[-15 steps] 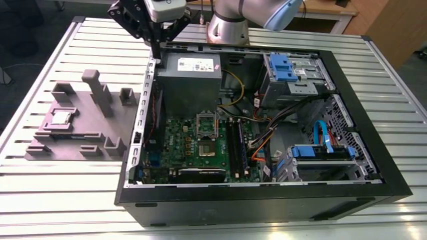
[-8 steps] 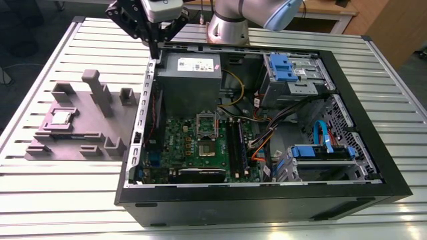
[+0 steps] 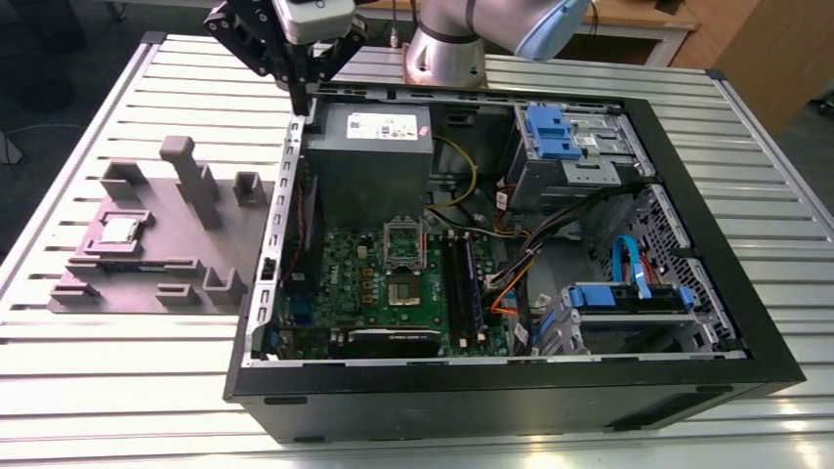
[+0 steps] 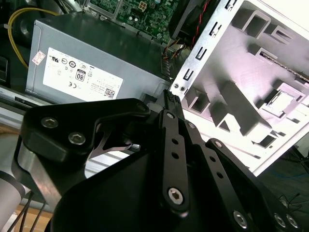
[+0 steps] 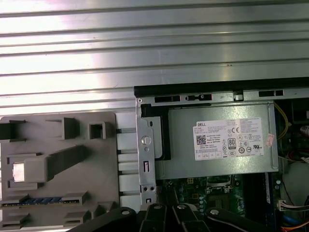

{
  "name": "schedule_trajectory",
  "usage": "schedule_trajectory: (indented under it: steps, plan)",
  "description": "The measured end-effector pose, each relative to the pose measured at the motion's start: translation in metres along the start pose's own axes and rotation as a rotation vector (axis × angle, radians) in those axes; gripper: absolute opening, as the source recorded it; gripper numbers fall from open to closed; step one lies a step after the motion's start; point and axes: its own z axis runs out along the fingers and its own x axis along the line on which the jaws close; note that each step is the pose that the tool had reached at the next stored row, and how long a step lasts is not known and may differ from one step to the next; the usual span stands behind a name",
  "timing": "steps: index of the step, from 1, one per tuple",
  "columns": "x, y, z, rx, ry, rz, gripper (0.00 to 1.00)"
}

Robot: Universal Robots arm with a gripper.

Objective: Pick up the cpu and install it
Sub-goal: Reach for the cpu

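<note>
Your cpu (image 3: 121, 230) lies flat, shiny top up, in a recess of the grey-purple fixture (image 3: 176, 249) at the exterior view's left. The fixture rests on the ribbed metal tabletop (image 3: 131, 381), just beside the open computer case (image 3: 521, 391). Inside the case you can see the green motherboard (image 3: 371, 288) with its metal socket frame (image 3: 401, 256). Your end effector (image 3: 303, 103) hangs over the case's far left corner, beside the grey power supply (image 3: 374, 147) and well apart from the cpu. Its fingers are pressed together with nothing between them.
</note>
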Motion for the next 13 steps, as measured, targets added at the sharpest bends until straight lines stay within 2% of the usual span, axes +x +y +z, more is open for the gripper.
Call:
schedule_trajectory:
  steps: [13]
  plan:
    - [0.003, -0.0002, 0.0003, 0.0, 0.0, 0.0, 0.1]
